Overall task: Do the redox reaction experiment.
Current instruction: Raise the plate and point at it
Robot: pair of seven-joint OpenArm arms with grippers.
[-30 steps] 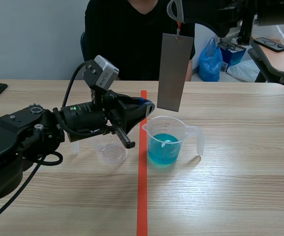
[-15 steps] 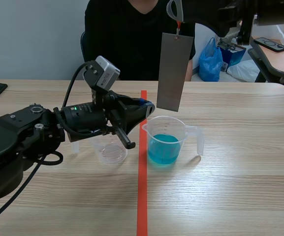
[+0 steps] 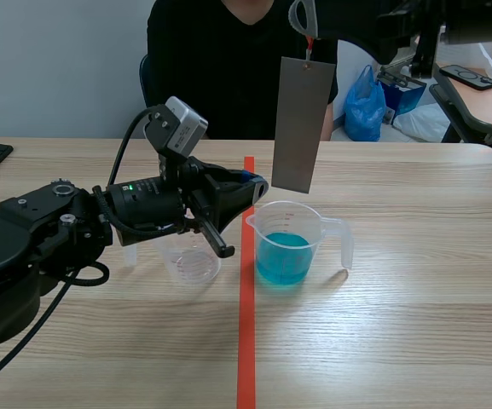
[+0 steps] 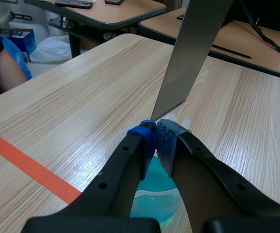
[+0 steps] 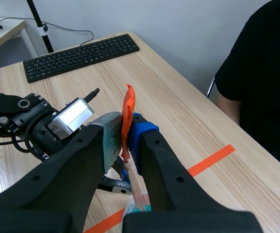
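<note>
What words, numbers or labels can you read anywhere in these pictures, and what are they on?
None can be read.
Keys of the keyboard: too small to read.
Graduation marks on the measuring cup of blue liquid and on the small clear cup: too faint to read.
The metal sheet: blank.

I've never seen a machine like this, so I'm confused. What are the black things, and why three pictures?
It is a robot with two black arms, each ending in a pincer. One picture looks across the table from between the arms; the other two come from a camera on each wrist. On the table stand a jug of blue liquid and a small clear cup. A person sits opposite. The right pincer is shut on an orange tag, and a grey metal plate hangs from it above the jug. The left pincer is shut on nothing, close to the jug's rim.
</note>
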